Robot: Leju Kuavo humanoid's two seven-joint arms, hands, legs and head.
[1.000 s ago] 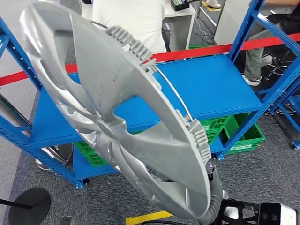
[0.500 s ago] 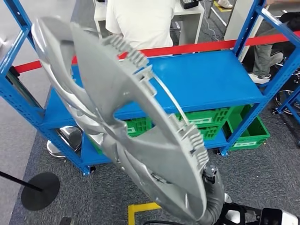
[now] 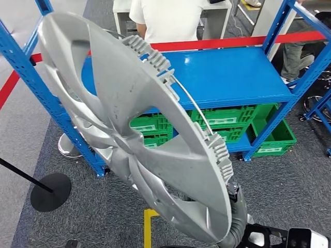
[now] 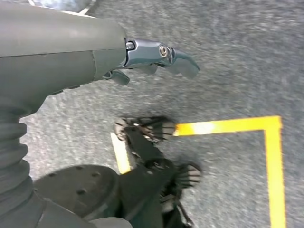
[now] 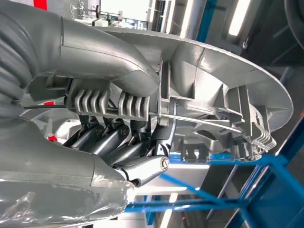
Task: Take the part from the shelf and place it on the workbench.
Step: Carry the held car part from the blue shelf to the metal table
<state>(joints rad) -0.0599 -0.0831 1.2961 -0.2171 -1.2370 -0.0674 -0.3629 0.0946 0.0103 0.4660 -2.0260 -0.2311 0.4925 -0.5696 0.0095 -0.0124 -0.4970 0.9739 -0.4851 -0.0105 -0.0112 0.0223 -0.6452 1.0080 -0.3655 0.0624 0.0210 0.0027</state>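
A: Biggest change first?

B: The whole head view has shifted since a second ago. The blue shelf sits higher and further off in the picture, more grey floor shows under it, and a yellow floor line below has moved up too. That's the camera moving, not the things. My read: the robot is backing off from the shelf.

A: And the part?

B: The part keeps the same place in the picture, so it travels with the robot. Off the shelf, in front of it, tilted, held up in the air. So the pick looks done and the carry is on. No workbench in sight (can't say where it is).

A: Hands?

B: Right hand grips the part's rim, thumb over the ribbed clips on one face, dark fingers curled under on the other. Left hand hangs over the floor, holding nothing, fingers stretched out.

A: Part's look?

B: Big silver-grey plastic wheel cover, round, with wide cut-outs between spokes. A thin wire ring runs along the inner rim through ribbed clips. A few dark specks on the surface.
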